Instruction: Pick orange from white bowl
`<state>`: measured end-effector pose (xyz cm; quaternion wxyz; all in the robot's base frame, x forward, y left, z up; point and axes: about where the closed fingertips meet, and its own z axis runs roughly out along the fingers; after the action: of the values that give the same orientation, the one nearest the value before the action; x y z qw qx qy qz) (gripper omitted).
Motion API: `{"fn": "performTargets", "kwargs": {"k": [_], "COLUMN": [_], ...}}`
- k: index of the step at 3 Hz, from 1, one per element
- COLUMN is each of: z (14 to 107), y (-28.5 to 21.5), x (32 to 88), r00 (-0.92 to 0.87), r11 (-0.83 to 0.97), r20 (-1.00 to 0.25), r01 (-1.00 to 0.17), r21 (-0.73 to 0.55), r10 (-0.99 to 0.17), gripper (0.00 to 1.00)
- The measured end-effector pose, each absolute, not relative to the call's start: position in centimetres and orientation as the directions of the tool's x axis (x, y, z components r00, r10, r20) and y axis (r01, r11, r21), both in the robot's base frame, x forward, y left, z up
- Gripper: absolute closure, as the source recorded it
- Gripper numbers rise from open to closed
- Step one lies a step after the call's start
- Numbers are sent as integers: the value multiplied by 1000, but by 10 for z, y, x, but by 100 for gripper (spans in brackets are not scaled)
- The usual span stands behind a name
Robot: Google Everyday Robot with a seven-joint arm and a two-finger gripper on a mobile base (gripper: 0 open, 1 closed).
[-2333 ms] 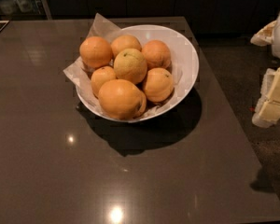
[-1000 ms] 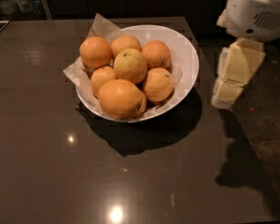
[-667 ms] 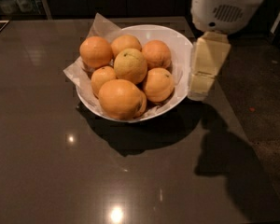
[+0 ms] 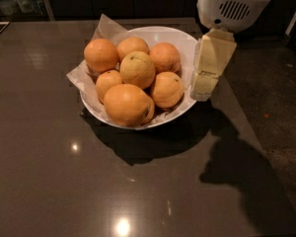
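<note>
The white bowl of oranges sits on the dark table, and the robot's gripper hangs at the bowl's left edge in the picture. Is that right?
Not quite. In the camera view the gripper hangs at the right edge of the white bowl, not the left. The rest holds: the bowl, with the pale orange atop the brighter oranges, sits on the dark table.

pale orange piled atop brighter fruits in white bowl, bowl set on dark table, gripper hung beside bowl's right rim
</note>
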<state>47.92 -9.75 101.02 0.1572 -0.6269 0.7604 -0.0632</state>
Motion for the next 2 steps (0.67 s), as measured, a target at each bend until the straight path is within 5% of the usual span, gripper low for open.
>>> {"fn": "performTargets", "kwargs": {"k": [2], "z": [1031], "y": [-40], "x": [495], "r00": [-81], "r11": [143], "r20": [-228], "r01": [-953], "r21": [-267], "r10": [-970], "gripper": [3]}}
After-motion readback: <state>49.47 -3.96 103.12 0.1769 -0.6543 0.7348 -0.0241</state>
